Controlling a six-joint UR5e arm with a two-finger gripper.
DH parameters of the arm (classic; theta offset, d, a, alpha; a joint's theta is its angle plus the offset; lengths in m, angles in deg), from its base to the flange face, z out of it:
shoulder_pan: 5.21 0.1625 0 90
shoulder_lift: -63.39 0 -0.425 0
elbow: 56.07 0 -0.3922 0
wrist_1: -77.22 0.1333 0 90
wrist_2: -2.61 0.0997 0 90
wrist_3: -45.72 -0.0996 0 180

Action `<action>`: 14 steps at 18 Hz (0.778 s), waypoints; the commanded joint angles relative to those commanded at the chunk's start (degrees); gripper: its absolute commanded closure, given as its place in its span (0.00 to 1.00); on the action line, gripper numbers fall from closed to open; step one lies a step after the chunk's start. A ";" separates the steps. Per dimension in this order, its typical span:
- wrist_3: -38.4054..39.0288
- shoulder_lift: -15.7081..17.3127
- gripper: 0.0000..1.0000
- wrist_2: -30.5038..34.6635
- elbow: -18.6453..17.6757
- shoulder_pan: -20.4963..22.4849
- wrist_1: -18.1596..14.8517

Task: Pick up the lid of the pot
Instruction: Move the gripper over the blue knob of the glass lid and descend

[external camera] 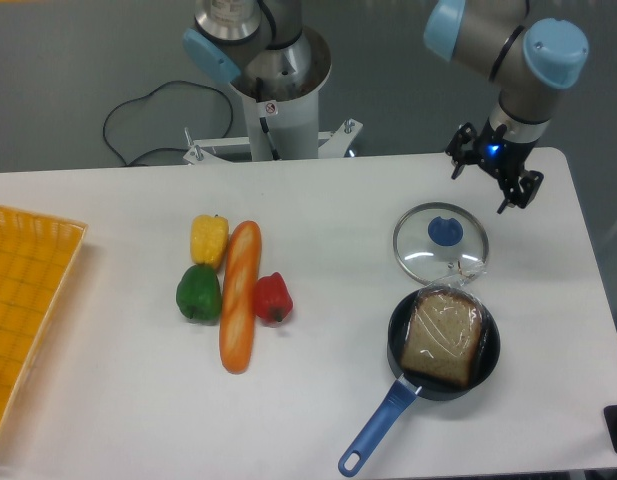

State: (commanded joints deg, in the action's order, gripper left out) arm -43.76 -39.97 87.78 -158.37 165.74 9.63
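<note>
A round glass pot lid (pixel 440 243) with a blue knob lies flat on the white table (pixel 318 400), right of centre. My gripper (pixel 493 180) hangs up and to the right of the lid, above the table's far right part. Its black fingers stand apart and open, with nothing between them. The gripper does not touch the lid.
A black pan (pixel 444 346) with a blue handle holds a bagged slice of bread just below the lid. A baguette (pixel 239 295), a yellow pepper (pixel 209 239), a green pepper (pixel 198 292) and a red pepper (pixel 272 297) lie at centre-left. A yellow basket (pixel 28 300) sits at the left edge.
</note>
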 joint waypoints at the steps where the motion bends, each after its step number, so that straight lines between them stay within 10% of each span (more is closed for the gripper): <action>1: 1.06 -0.09 0.00 0.09 -0.35 -0.44 0.00; 14: 11.26 -2.46 0.00 6.59 -4.83 -5.01 9.76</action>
State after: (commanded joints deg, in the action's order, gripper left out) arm -32.50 -42.43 94.37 -163.21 160.73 19.39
